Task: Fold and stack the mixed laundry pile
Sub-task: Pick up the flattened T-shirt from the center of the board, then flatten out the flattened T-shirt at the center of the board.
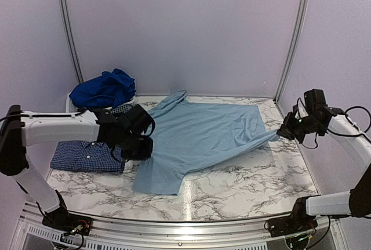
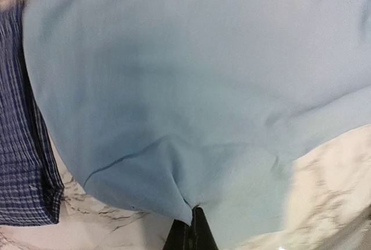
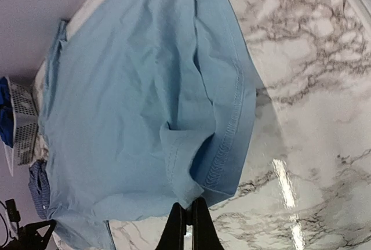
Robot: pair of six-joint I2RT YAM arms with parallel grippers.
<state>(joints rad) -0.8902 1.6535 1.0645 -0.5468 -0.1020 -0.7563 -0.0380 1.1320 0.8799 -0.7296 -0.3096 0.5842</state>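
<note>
Three garments: one pale blue cotton T-shirt [image 1: 203, 134] spread flat on the marble table [image 1: 249, 174], one folded navy small-check shirt [image 1: 84, 156], and one royal blue crumpled heap [image 1: 104, 89] at the back left. Two grippers. The left gripper [image 1: 139, 145] is clamped on the T-shirt's left edge. The right gripper [image 1: 284, 133] is clamped on its right corner, which is pulled taut.

Bright even light, glare streak on the marble table [image 1: 186, 199], left-wrist view blurred
</note>
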